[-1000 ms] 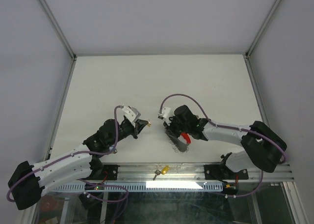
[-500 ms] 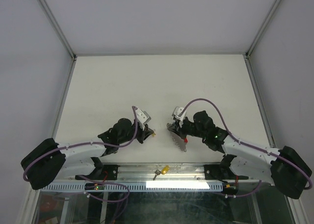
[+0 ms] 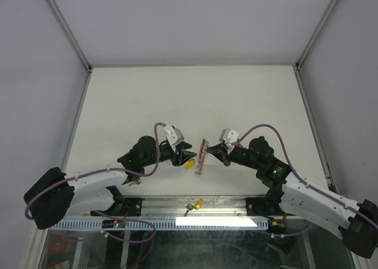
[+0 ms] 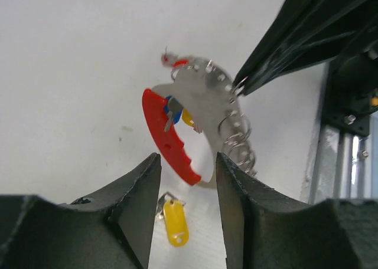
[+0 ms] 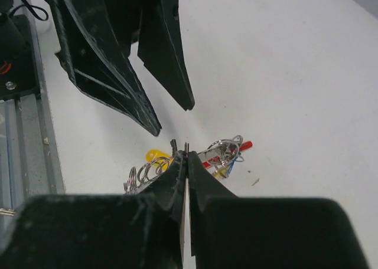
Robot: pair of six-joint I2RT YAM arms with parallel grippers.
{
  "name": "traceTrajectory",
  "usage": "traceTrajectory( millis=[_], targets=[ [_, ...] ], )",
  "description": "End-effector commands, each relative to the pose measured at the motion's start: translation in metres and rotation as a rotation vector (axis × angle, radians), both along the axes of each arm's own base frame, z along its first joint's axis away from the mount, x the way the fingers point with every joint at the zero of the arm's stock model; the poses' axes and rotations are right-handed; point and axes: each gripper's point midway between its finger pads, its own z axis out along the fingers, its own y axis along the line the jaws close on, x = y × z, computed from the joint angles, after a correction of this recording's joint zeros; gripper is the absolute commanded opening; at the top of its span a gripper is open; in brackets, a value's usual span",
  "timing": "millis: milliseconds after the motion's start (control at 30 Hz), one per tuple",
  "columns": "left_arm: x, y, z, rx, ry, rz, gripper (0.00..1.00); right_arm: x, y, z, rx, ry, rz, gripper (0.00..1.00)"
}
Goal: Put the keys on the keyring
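Left wrist view, nearest first: the left gripper [image 4: 187, 160] has its jaws spread with nothing between them, where a second ago they were pressed together on a small key. That yellow-tagged key [image 4: 175, 223] now lies flat on the white table [image 4: 71, 74], low in the frame between the two dark fingers and just short of the keyring [image 4: 204, 98]. It looks apart from the plastic and from the wire loops. My reading is that it was let go without being threaded, though a hidden contact cannot be ruled out.

Just beyond, the keyring stands on edge at mid-frame, its red band [image 4: 159, 133] curving down the left side and its silver rings [image 4: 236, 139] trailing down the right. A blue tag [image 4: 172, 107] and a yellow one hang inside the curve, so some keys seem to be on already. Farther still, at upper right, the right gripper [image 4: 241, 83] pinches the keyring's silver edge with its jaws pressed together, and its own camera shows the same tight grip.

Top view, from the near edge outward: a second yellow-tagged key [image 3: 198, 203] sits on the metal rail [image 3: 248, 207], well apart. Past it, at lower middle, the two grippers face each other closer than a second ago, with the keyring between them. Both loose keys likely need picking up and threading.
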Motion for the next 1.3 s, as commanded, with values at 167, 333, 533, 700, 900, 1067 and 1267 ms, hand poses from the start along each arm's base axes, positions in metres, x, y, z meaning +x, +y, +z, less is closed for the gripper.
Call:
traceTrajectory(
  millis=[167,333,533,700,900,1067,1267],
  targets=[
    [-0.056,0.008,0.125,-0.272,-0.394,-0.281,0.40,-0.018,0.013,0.081,0.260,-0.298,0.149,0.00],
    [-0.066,0.002,0.137,-0.221,-0.448,-0.385,0.40,-0.037,0.020,0.110,0.330,-0.355,0.270,0.00],
    [-0.059,-0.003,0.140,-0.138,-0.479,-0.408,0.40,-0.053,0.024,0.126,0.327,-0.414,0.378,0.00],
    [-0.059,-0.001,0.145,-0.120,-0.490,-0.412,0.38,-0.056,0.023,0.140,0.340,-0.453,0.391,0.00],
    [-0.068,-0.001,0.152,-0.130,-0.488,-0.448,0.33,-0.057,0.023,0.150,0.350,-0.467,0.397,0.00],
    [-0.072,-0.003,0.155,-0.136,-0.490,-0.463,0.32,-0.055,0.025,0.151,0.346,-0.467,0.395,0.00],
    [-0.071,-0.005,0.157,-0.136,-0.491,-0.459,0.32,-0.053,0.028,0.151,0.341,-0.457,0.399,0.00]
  ],
)
